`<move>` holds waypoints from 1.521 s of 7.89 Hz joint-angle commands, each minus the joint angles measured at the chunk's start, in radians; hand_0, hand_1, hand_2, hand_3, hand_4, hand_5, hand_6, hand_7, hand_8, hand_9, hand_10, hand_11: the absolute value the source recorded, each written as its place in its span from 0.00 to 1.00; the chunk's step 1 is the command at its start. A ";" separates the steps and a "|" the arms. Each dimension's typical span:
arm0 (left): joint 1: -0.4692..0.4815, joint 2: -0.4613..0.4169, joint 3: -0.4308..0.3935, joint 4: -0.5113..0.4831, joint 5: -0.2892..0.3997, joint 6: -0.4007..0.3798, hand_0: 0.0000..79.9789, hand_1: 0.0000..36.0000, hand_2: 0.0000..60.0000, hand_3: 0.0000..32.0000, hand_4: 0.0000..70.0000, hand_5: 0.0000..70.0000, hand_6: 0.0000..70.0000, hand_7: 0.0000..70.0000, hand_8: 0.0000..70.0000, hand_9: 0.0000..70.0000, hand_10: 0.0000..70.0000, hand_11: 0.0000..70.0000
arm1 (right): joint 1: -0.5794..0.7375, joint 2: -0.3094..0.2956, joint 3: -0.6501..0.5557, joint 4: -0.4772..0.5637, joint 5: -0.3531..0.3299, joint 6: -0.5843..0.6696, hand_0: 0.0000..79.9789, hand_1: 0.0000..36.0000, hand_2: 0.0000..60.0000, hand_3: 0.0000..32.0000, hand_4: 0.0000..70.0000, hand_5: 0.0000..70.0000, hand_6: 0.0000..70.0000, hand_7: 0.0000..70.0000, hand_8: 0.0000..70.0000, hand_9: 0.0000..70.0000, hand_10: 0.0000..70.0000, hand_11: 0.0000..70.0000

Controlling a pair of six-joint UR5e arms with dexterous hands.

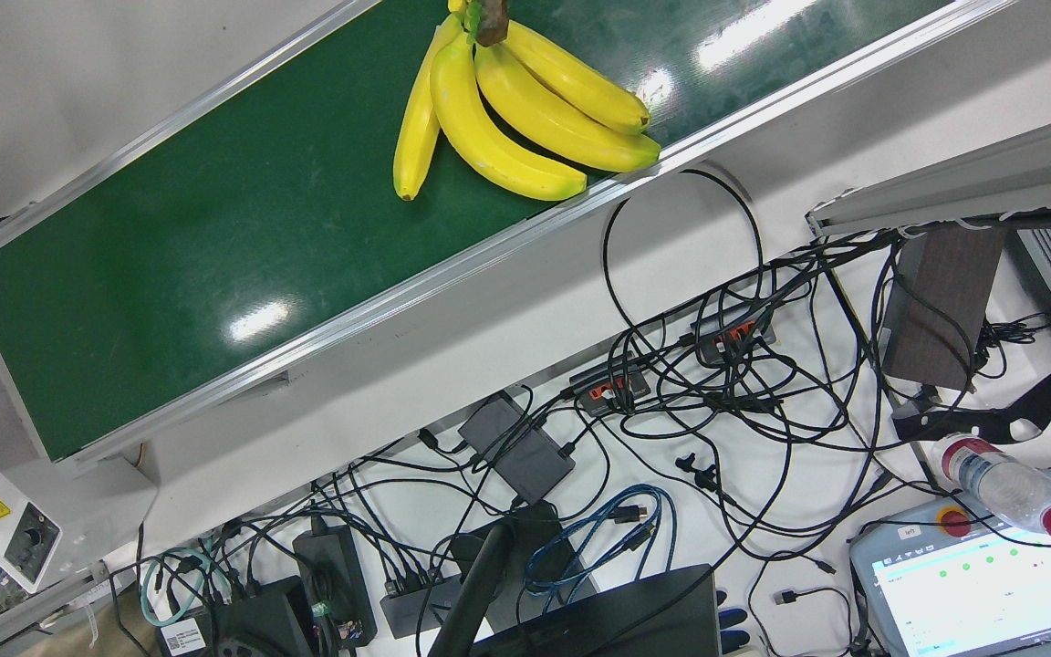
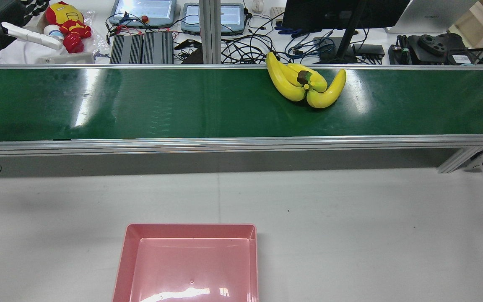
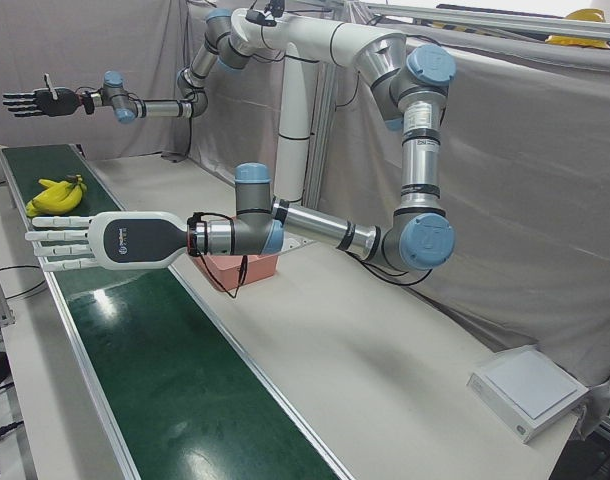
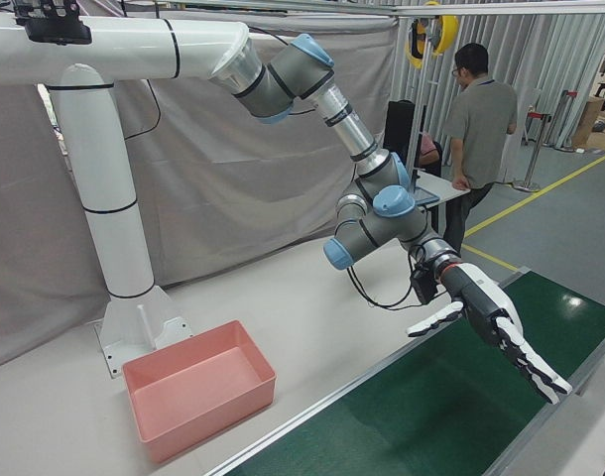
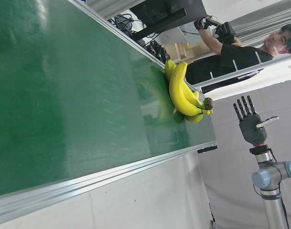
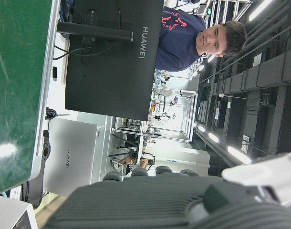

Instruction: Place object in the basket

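A bunch of yellow bananas (image 2: 304, 86) lies on the green conveyor belt (image 2: 162, 105) against its far rail, right of the middle; it also shows in the front view (image 1: 507, 109), the left-front view (image 3: 55, 195) and the left hand view (image 5: 183, 93). The pink basket (image 2: 191, 264) stands empty on the white table, also in the left-front view (image 3: 247, 270) and the right-front view (image 4: 198, 397). My left hand (image 3: 60, 243) is open, flat above the belt, well short of the bananas. My right hand (image 3: 30, 102) is open and raised high beyond them; it also shows in the left-front view.
Behind the belt's far rail lie cables (image 1: 717, 365), pendants (image 2: 145, 10), a monitor (image 2: 342, 12) and a toy (image 2: 67, 23). A person (image 4: 481, 119) stands at the belt's end. A white box (image 3: 530, 390) sits on the table corner.
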 commanded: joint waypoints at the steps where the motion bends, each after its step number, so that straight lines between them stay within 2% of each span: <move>1: 0.001 -0.001 0.000 0.001 0.000 0.001 0.73 0.57 0.00 0.07 0.10 0.00 0.00 0.01 0.05 0.09 0.02 0.07 | 0.000 0.000 0.000 0.000 0.000 0.001 0.00 0.00 0.00 0.00 0.00 0.00 0.00 0.00 0.00 0.00 0.00 0.00; 12: 0.002 -0.007 0.000 0.001 -0.005 0.006 0.74 0.57 0.00 0.03 0.12 0.00 0.00 0.02 0.06 0.10 0.02 0.07 | 0.000 0.000 0.002 0.000 0.000 0.001 0.00 0.00 0.00 0.00 0.00 0.00 0.00 0.00 0.00 0.00 0.00 0.00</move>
